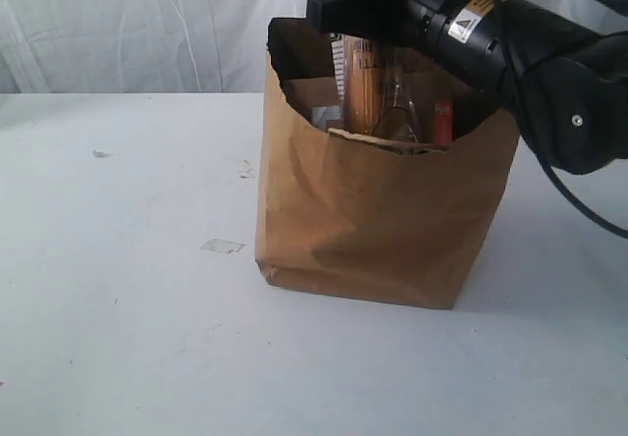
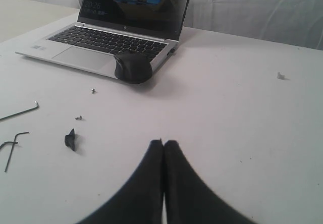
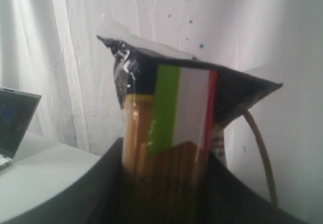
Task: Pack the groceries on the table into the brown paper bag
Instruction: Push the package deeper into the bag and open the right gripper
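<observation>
The brown paper bag stands open on the white table. The long spaghetti packet stands upright inside it, its top above the rim. My right gripper is held level above the bag. In the right wrist view the spaghetti packet, with its green, white and red label, sits between the dark fingers of the right gripper, which is shut on it. A clear item and a red one show inside the bag. My left gripper is shut and empty above bare table.
A paper-cord bag handle curves beside the packet. Ahead of the left gripper are an open laptop, a black mouse, hex keys and small screws. A clear scrap lies left of the bag.
</observation>
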